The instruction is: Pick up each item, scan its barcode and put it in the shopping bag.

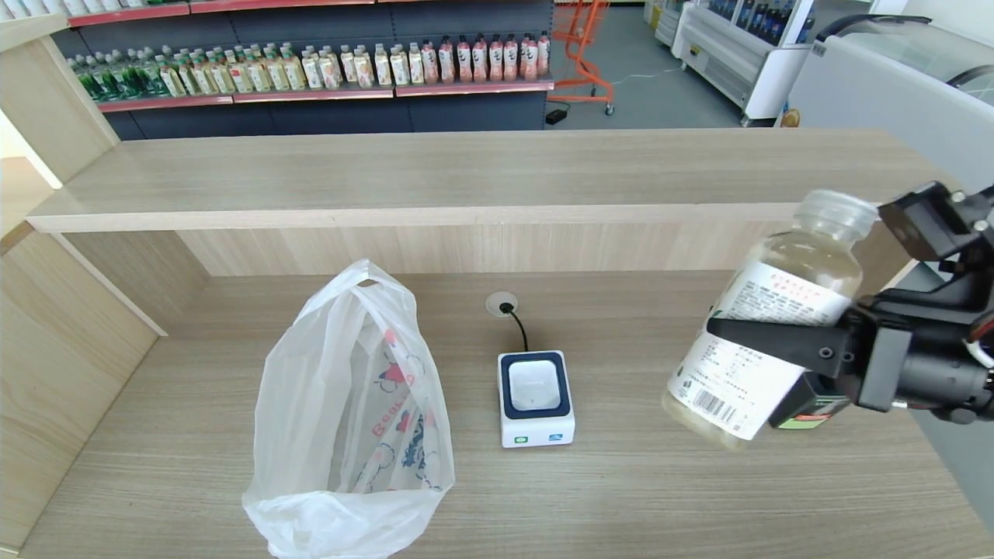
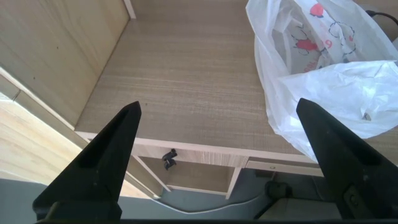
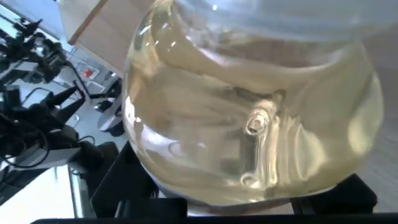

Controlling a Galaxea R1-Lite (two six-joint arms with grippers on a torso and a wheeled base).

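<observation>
**Table**: pale wood-grain laminate, flat, walled by a raised ledge of the same finish at the back and a side panel on the left.

**Left pincer**: we record two black tapered fingers spread wide, gripping nothing, over the table's near left edge just beside the bag.

**Shopping bag**: thin translucent white plastic, crumpled, standing left of centre with its handles up and its mouth slack. Its own red and blue print shows through the film. Nothing lies between it and the scanner.

**Scanner**: a small white box with rounded corners and a dark blue frame round a pale window, at centre. Its black cable runs back to a round grommet in the table.

**Bottle**: clear plastic with rounded shoulders, a clear cap and pale yellow liquid. Its white label has the barcode on the lower end. We list it held tilted in the air at the right, well apart from the scanner.

**Right pincer**: closed round the bottle's middle, one black finger crossing the label.

**Behind the ledge**: a shelf of drink bottles, an orange rack and white freezer cabinets.
</observation>
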